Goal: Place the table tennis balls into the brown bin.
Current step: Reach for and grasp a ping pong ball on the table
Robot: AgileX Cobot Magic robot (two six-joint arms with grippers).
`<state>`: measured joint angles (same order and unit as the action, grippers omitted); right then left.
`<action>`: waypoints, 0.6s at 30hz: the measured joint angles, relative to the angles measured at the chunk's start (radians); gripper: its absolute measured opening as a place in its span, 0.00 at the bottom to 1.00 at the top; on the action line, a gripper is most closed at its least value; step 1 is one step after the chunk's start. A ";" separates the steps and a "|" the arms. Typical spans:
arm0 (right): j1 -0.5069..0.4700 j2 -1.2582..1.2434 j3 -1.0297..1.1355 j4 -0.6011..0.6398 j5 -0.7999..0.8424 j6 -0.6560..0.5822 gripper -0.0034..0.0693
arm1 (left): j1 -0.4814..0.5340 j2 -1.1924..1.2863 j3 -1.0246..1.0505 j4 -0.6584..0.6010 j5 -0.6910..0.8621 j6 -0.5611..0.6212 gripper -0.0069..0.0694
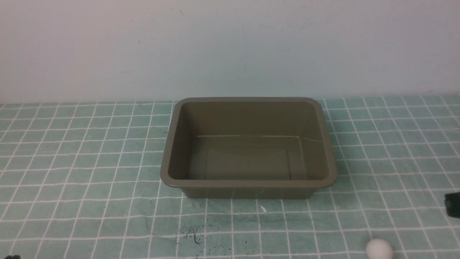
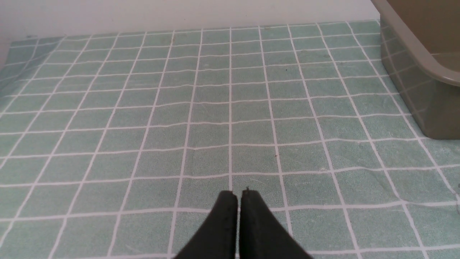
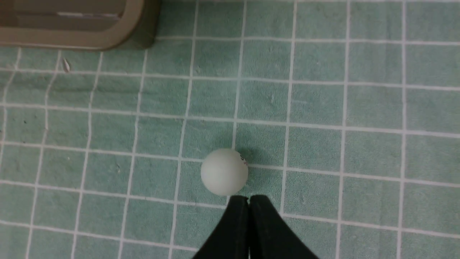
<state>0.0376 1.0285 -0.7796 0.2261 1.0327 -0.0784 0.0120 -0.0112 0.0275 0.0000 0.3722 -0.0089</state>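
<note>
— Near the bin's right-hand corner, out on the near side of the brown bin point(image 1: 248, 183), what do you see?

— One white ball point(image 3: 224, 172), sitting on the gridded cloth point(image 3: 316, 151), apart from the bin and nearer to me than its front wall

— And your fingers, how do they stand?

— On my right gripper point(image 3: 248, 201) the tips are pressed together with nothing between them; the ball lies just beyond them in my wrist's view. My left gripper point(image 2: 236, 196) is closed up too, tips together save for a hairline, holding nothing, over cloth to the left of the bin

— How do you expect the ball to handle?

— Light as a shell, I'd judge: hollow, thin-walled, fairly stiff, but ready to dent if I pinch hard. Its matte skin should give my pads some grip, yet a round thing like that rolls at the least nudge

— So where do you take hold?

— With the right fingers, spread wider than the ball first, then lowered so one pad comes to each side at its widest part. If I close above that line, it may squirt down and away; if I touch one side early, it may roll off from the bin. A soft, even squeeze looks like enough to carry it over the rim
</note>
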 joint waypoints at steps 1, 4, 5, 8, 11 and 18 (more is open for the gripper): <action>0.014 0.027 -0.002 0.000 -0.002 -0.004 0.04 | 0.000 0.000 0.000 0.000 0.000 0.000 0.09; 0.095 0.111 -0.002 -0.004 -0.021 0.005 0.06 | 0.000 0.000 0.000 0.000 0.000 0.000 0.09; 0.124 0.137 -0.002 -0.010 -0.038 0.020 0.08 | 0.000 0.000 0.000 0.000 0.000 0.000 0.09; 0.197 0.208 -0.002 -0.051 -0.114 0.062 0.19 | 0.000 0.000 0.000 0.000 0.000 0.000 0.09; 0.236 0.287 -0.002 -0.090 -0.162 0.103 0.39 | 0.000 0.000 0.000 0.000 0.000 0.000 0.09; 0.243 0.465 -0.004 -0.147 -0.212 0.154 0.79 | 0.000 0.000 0.000 0.000 0.000 0.000 0.09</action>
<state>0.2811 1.4938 -0.7834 0.0794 0.8212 0.0760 0.0120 -0.0112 0.0275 0.0000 0.3722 -0.0089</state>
